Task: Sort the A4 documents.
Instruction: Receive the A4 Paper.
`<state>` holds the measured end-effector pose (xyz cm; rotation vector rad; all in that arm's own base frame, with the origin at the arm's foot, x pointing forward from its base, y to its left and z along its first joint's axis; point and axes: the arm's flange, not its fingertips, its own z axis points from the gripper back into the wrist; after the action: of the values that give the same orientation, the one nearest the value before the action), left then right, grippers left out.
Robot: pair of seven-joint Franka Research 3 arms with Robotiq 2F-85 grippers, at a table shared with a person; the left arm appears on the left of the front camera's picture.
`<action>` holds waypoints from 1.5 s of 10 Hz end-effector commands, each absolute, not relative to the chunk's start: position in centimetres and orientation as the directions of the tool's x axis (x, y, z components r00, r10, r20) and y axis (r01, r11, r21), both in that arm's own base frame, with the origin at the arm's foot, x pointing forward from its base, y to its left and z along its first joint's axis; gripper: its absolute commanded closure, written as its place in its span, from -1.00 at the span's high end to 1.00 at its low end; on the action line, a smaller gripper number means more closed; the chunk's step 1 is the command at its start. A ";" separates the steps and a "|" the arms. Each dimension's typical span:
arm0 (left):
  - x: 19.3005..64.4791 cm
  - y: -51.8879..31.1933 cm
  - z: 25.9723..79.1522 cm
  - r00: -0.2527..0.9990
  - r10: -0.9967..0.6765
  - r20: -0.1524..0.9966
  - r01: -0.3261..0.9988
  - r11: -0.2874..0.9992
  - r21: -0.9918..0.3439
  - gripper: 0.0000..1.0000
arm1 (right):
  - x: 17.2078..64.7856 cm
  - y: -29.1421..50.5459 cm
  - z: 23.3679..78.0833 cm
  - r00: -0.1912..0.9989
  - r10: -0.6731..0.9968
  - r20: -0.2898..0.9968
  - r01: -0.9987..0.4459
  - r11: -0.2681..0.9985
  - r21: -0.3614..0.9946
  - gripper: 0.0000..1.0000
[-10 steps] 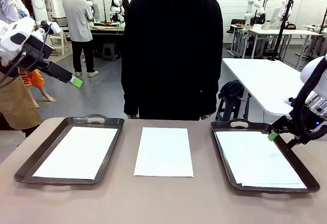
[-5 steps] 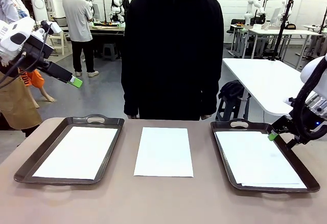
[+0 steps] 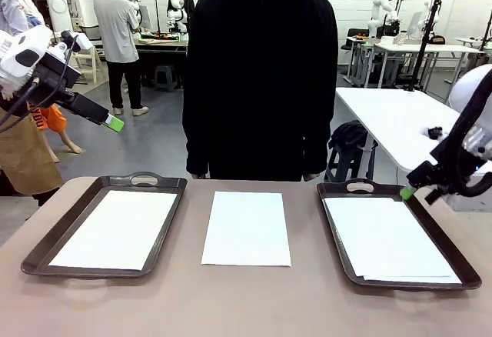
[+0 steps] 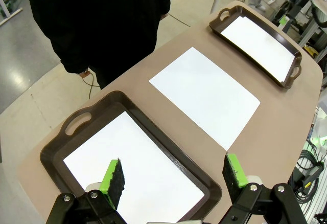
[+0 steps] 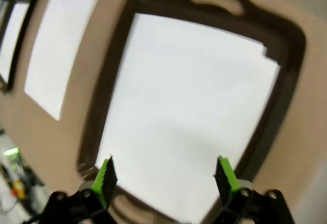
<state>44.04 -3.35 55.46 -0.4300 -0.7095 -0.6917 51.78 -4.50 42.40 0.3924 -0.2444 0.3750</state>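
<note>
White A4 documents lie in three places. One sheet [image 3: 247,228] rests flat on the bare table in the middle, also clear in the left wrist view [image 4: 204,95]. Another [image 3: 115,229] fills the left dark tray [image 3: 77,215]. A small stack [image 3: 388,238] lies in the right dark tray [image 3: 453,246], its edges slightly staggered. My left gripper [image 3: 114,124] hangs open high above the table's left end; in its own view [image 4: 173,178] the jaws stand wide with nothing between them. My right gripper [image 3: 410,191] hovers open well above the right tray, empty [image 5: 164,175].
A person in a black jacket [image 3: 260,75] stands at the far edge, right behind the middle sheet. The brown table [image 3: 246,298] has free room along its near edge. A white table [image 3: 400,125] stands behind at the right.
My right gripper has risen slightly over the right tray. The left arm and all the sheets stay where they were.
</note>
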 end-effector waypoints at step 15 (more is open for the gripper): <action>44.0 -3.3 55.4 0.552 -0.434 0.712 0.706 0.698 -0.121 1.00 | 45.6 -1.0 54.6 0.465 0.603 0.648 -0.868 0.454 0.201 1.00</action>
<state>44.04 -3.35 55.46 -0.4300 -0.7096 -0.6917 45.87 -0.87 55.20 0.5848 -0.5359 0.9535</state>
